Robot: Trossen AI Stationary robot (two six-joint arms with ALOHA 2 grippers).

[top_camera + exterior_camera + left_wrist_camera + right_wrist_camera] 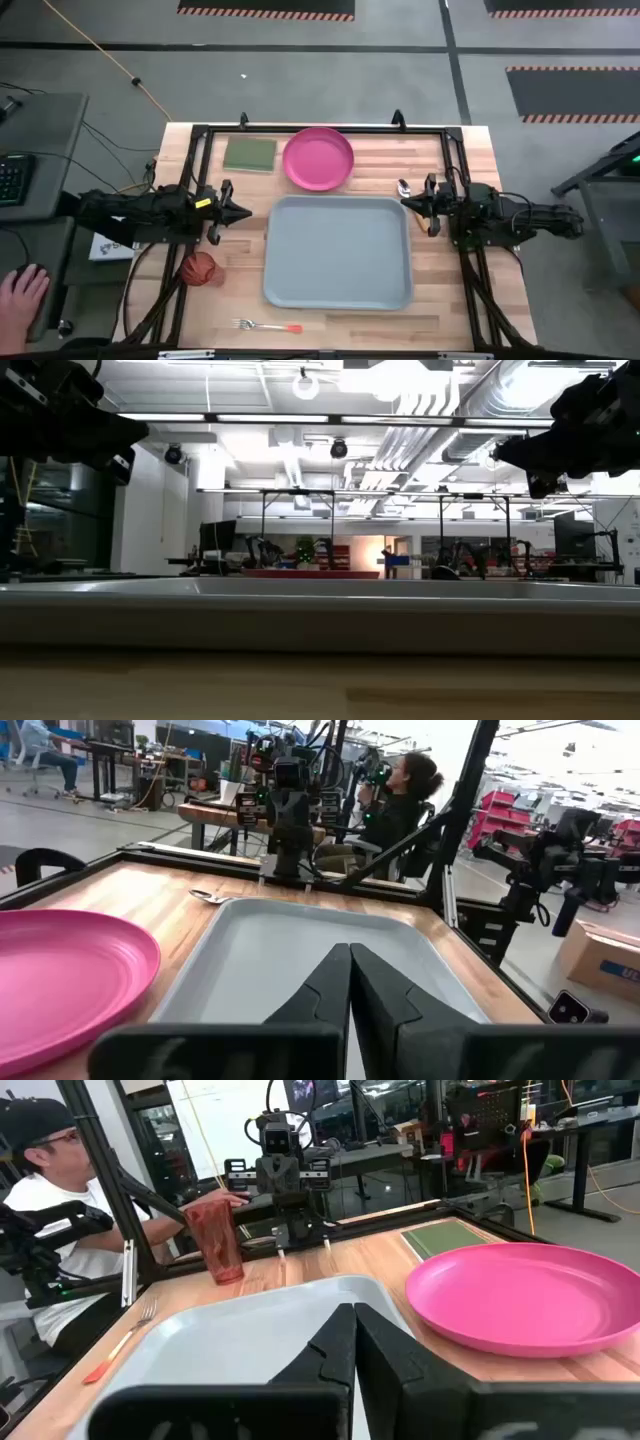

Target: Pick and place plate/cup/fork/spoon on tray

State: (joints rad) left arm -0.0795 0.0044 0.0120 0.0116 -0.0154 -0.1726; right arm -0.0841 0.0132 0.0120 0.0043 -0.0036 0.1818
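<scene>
The grey-blue tray [340,250] lies flat in the table's middle, empty. The pink plate [318,158] lies flat on the table at the tray's far edge, and it also shows in the right wrist view [530,1305]. The reddish cup [200,268] stands upright to the tray's left. The fork [268,325] lies flat near the front edge. The spoon [404,187] lies by the tray's far right corner, next to my right gripper. My left gripper [245,212] is at the tray's left edge. My right gripper [405,204] is at its right edge. Both are shut, empty and above the table.
A flat green square pad [249,154] lies left of the plate. A black frame [320,128] runs around the table's edges. A person's hand [20,295] rests on a side desk to the left, and people sit beyond both table ends [60,1230].
</scene>
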